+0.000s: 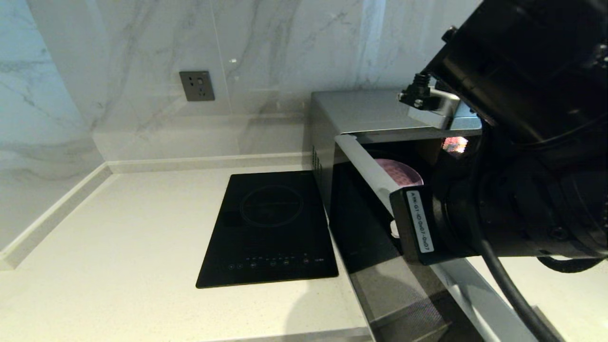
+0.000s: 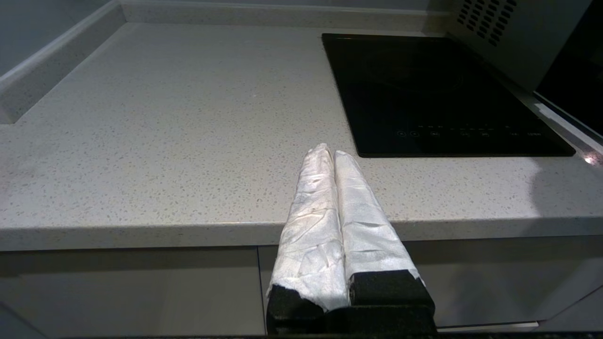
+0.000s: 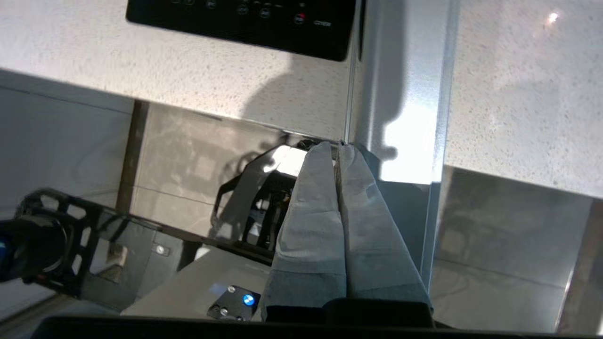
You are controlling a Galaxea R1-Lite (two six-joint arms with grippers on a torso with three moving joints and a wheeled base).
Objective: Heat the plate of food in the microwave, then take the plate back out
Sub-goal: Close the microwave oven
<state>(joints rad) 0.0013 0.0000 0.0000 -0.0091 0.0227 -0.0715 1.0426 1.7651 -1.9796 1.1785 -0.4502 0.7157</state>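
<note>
The microwave point(image 1: 361, 111) stands at the right of the counter with its dark glass door point(image 1: 361, 223) swung open toward me. Inside it lies the lavender plate point(image 1: 403, 173); only part of its rim and face shows, and the food on it is hidden. My right arm point(image 1: 522, 190) fills the right side of the head view, in front of the oven's opening. The right gripper point(image 3: 337, 147) is shut, its wrapped tips resting against the edge of the door's silver band point(image 3: 400, 94). My left gripper point(image 2: 330, 153) is shut and holds nothing, parked over the counter's front edge.
A flat black induction cooktop point(image 1: 270, 228) is set into the pale speckled counter point(image 1: 118, 237) just left of the microwave. A grey wall socket point(image 1: 196, 85) sits on the marble back wall. A raised ledge runs along the counter's left and back sides.
</note>
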